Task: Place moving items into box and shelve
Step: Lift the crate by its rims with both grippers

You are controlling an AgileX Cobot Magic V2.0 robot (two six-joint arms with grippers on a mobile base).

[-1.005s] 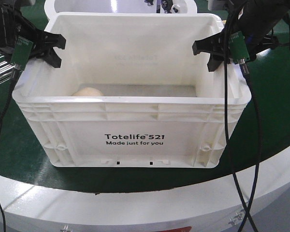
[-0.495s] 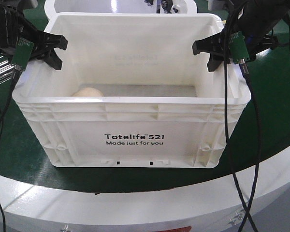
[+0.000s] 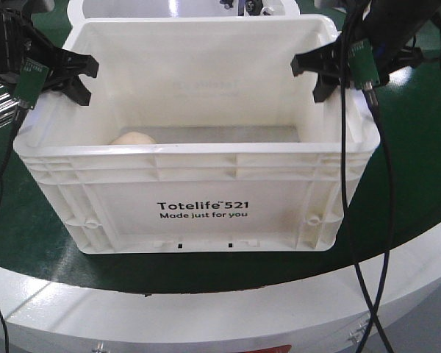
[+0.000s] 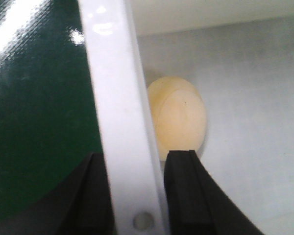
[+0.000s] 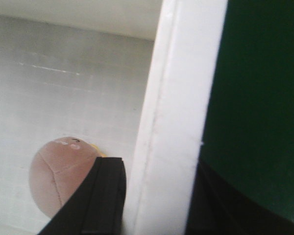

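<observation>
The box [image 3: 198, 209], a big white crate printed "Totelife 521", sits in the middle of the front view. My left gripper [image 3: 75, 78] is shut on its left rim [image 4: 118, 98], with one black finger on each side of the wall. At the other end, my right gripper [image 3: 315, 75] is shut on the right rim [image 5: 179, 107] the same way. Two moving items lie on the box floor. The cream lump [image 4: 179, 117] rests against the left wall, also showing as the cream lump [image 3: 132, 138]. The pinkish-brown lump [image 5: 59, 181] lies near the right wall, partly hidden by a finger.
The box is over a dark green tabletop [image 3: 419, 162] with a curved white table edge [image 3: 228, 309] in front. Another white container [image 3: 169, 7] stands right behind the box. Black cables [image 3: 353, 243] hang from both arms beside the box's ends.
Both grippers have stayed at about the same height and so has the box, its near left corner shifting a little to the left. The cream lump stays in place inside.
</observation>
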